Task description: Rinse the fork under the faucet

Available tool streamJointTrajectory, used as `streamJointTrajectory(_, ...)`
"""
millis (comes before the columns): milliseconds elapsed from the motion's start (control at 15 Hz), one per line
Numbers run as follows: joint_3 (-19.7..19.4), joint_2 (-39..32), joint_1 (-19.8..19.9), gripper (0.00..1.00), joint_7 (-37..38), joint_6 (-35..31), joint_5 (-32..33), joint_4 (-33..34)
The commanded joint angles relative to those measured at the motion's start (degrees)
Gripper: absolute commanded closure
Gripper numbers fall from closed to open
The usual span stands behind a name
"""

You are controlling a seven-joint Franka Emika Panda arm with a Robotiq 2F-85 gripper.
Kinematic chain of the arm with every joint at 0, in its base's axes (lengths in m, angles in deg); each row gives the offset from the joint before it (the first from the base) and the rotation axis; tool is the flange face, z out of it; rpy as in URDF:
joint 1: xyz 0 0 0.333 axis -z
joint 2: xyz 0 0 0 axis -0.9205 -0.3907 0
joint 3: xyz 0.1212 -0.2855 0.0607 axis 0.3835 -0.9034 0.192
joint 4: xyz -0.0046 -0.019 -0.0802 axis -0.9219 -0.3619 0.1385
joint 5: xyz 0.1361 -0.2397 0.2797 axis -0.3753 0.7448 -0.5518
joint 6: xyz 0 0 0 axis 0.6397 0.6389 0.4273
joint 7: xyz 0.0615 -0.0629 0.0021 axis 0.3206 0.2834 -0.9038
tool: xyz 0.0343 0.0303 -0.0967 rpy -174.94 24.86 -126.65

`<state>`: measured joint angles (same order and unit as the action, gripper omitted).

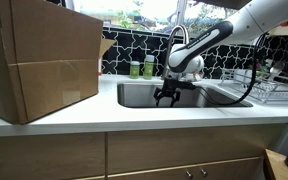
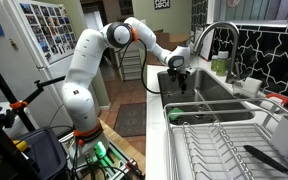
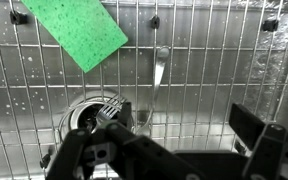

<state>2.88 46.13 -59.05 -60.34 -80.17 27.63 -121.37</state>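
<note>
- Fork (image 3: 156,78): a slim, shiny strip of metal lying flat on the sink floor, just right of the drain. It runs from far to near. The tines are too small to make out.
- Faucet (image 1: 176,38): a tall, smooth grey metal gooseneck with a high arch curving down over the basin, standing at the far rim of the sink. No running water can be made out.
- Gripper (image 3: 174,155): dark, blocky fingers spread wide with nothing between them. It hangs low inside the basin, below the spout and above the fork, not touching it.
- Sink (image 1: 134,95): a rectangular basin of brushed steel, speckled with droplets in the wrist view.
- Wire grid (image 3: 214,60): thin bright rods in square meshes covering the sink floor.
- Drain (image 3: 89,110): a round opening ringed by curved wires, left of the fork.
- Sponge (image 3: 79,35): a flat green rectangle with a grainy surface, lying askew on the grid, far and left of the fork.
- Arm (image 2: 84,70): glossy white rounded segments reaching over the counter edge.
- Bottles (image 1: 136,68): two small green ones left of the faucet base.
- Tiles (image 1: 219,65): a black wall with a white lattice pattern.
- Box (image 1: 39,60): large, plain brown cardboard, on the counter left of the sink.
- Dish rack (image 2: 219,145): parallel metal wires, on the counter right of the sink.
</note>
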Motion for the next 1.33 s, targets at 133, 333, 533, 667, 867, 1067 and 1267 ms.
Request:
streamJointTrajectory(133, -1.5, -9.2, -1.6, 0.0, 3.6, 5.8, 0.6, 10.0)
streamJointTrajectory(333, -2.1, -12.7, -2.6, 0.0, 5.4, 7.3, 1.2, 13.5)
streamJointTrajectory(533, -2.7, -15.6, -3.5, 0.0, 6.6, 8.2, 2.0, 16.8)
streamJointTrajectory(667, -3.2, -17.5, -3.9, 0.0, 6.5, 8.5, 2.9, 18.8)
streamJointTrajectory(867, -2.4, -15.7, -3.4, 0.0, 5.2, 6.9, 1.8, 16.3)
streamJointTrajectory(1067, -2.6, -16.3, -3.5, 0.0, 5.2, 7.3, 2.0, 17.3)
streamJointTrajectory(1267, -4.0, -18.9, -4.1, 0.0, 5.5, 4.7, 4.2, 18.8)
